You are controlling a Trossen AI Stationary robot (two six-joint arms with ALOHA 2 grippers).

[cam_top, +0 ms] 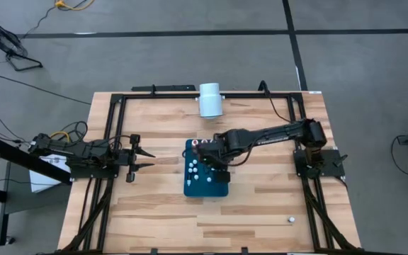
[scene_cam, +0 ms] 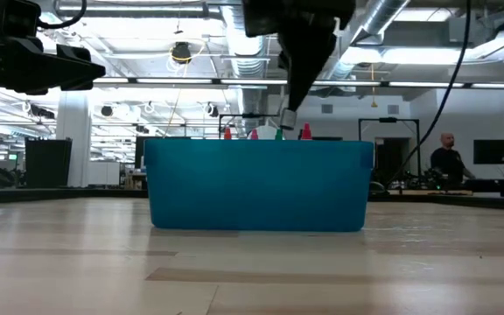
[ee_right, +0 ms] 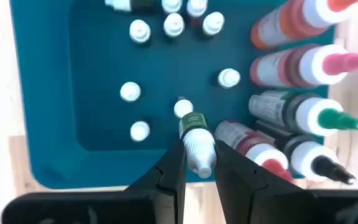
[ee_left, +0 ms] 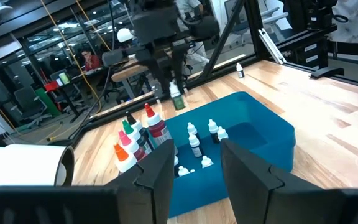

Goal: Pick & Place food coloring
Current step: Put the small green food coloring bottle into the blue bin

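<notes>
Food coloring bottle (ee_right: 197,142) pinched by right fingers (ee_right: 168,174) over teal tray (ee_right: 48,99), taller bottles (ee_right: 291,112) beside

A bin (cam_top: 205,190) sits at the middle of the table (cam_top: 261,205), with a cylinder (cam_top: 210,99) lying well behind it at the table's far edge. Inside the bin, a row of taller bottles (ee_right: 297,112) stands along one wall, and the small bottles (ee_right: 166,28) are scattered over the floor beside them. The right gripper (ee_right: 199,171) hangs above the bin, near the tall row, with a small bottle (ee_right: 197,143) between its fingers. The left gripper (cam_top: 139,159) waits to the left of the bin, apart from it. One lone bottle (cam_top: 290,220) stands near the table's front right corner, well away from the bin.
</notes>
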